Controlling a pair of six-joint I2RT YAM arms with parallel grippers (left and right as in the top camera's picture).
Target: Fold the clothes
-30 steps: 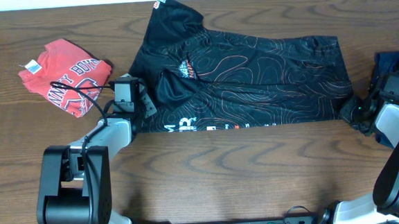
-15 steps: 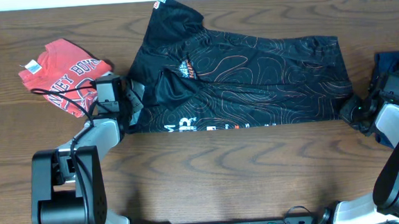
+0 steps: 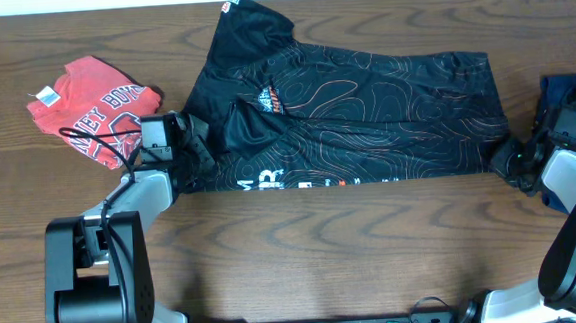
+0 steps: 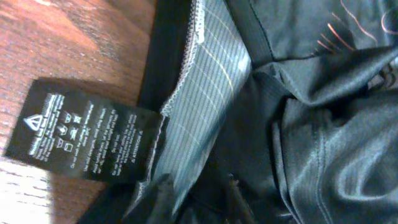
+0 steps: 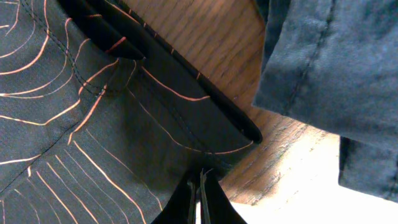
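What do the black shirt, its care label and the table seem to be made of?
The black shirt looks like thin synthetic knit, slightly shiny: light glints along its folds, and its inside shows a fine grid. The care label seems smooth satin-like tape, black with white print. The table shows wood grain; solid wood or laminate, I cannot tell.

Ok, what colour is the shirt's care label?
Care label: black with white print, best in left wrist view.
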